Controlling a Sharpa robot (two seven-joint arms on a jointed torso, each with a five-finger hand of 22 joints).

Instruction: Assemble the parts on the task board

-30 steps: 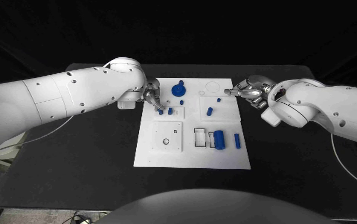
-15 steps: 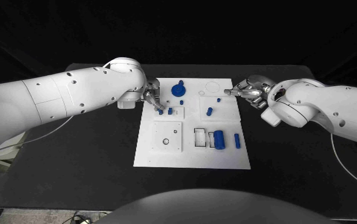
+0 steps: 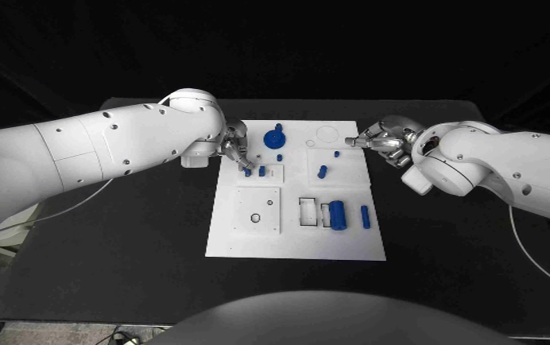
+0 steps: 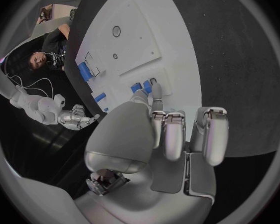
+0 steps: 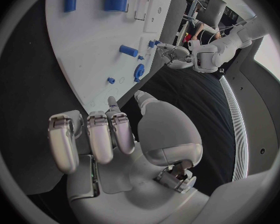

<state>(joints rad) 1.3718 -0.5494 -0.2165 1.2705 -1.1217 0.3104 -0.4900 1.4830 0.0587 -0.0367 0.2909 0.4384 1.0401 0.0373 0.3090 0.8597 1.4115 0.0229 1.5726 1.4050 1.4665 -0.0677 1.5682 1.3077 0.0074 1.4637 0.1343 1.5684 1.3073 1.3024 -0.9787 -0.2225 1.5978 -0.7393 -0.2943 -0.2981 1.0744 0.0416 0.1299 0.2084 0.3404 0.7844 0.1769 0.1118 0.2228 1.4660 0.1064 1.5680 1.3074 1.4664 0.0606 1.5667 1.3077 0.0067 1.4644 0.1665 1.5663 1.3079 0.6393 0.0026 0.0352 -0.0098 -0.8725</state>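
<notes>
The white task board [image 3: 296, 202] lies mid-table. My left hand [image 3: 235, 151] hovers at its far left edge, thumb and one finger pinching a small blue peg [image 3: 248, 172] [image 4: 147, 86] beside a second peg [image 3: 261, 171]; the other fingers [image 4: 177, 134] are curled. My right hand [image 3: 378, 140] sits at the board's far right edge, fingers [image 5: 96, 134] curled, holding nothing. A round blue knob [image 3: 275, 137] [image 5: 139, 70], a short cylinder [image 3: 323, 172] [image 5: 129, 50] and two tiny pegs [image 3: 337, 153] stand between the hands.
Nearer me on the board lie a thick blue cylinder [image 3: 337, 213] and a slim blue bar [image 3: 366, 216], beside an outlined rectangular slot [image 3: 308, 211]. A square plate with a small ring [image 3: 256, 218] sits at the near left. Black table [image 3: 126, 242] surrounds the board.
</notes>
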